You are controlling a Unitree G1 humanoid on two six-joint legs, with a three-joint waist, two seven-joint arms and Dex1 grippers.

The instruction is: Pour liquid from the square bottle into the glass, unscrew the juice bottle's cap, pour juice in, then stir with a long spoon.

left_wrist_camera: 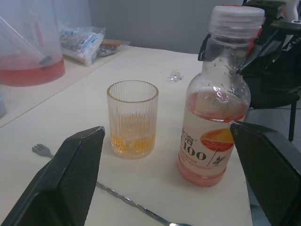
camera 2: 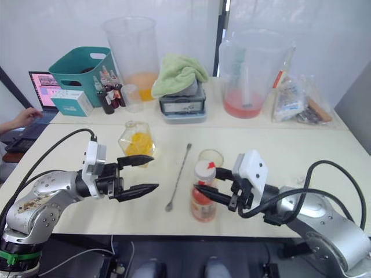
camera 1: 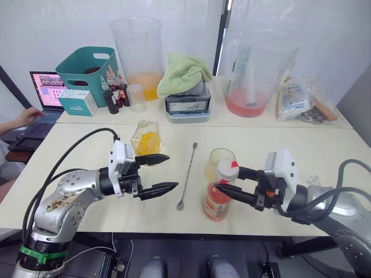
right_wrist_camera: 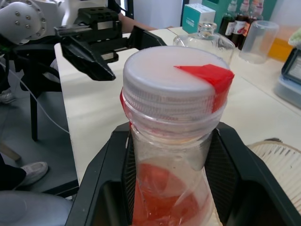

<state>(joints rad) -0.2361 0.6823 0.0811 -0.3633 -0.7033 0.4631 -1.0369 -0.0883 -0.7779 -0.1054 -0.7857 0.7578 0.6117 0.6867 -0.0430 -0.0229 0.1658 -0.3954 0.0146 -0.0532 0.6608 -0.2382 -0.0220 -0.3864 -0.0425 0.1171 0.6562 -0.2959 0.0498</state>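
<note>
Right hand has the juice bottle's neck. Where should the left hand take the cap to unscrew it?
Grip the cap across its ribbed side wall, coming from above, fingers straddling it. The bottle stands upright and the right hand brackets the neck below, leaving the top free.

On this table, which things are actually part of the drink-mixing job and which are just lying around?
Part of the job:
square bottle
glass
juice bottle
cap
long spoon

Lying about:
two big jugs
green cloth
teal basket
small dark bottles
laptop
snack bags
</note>
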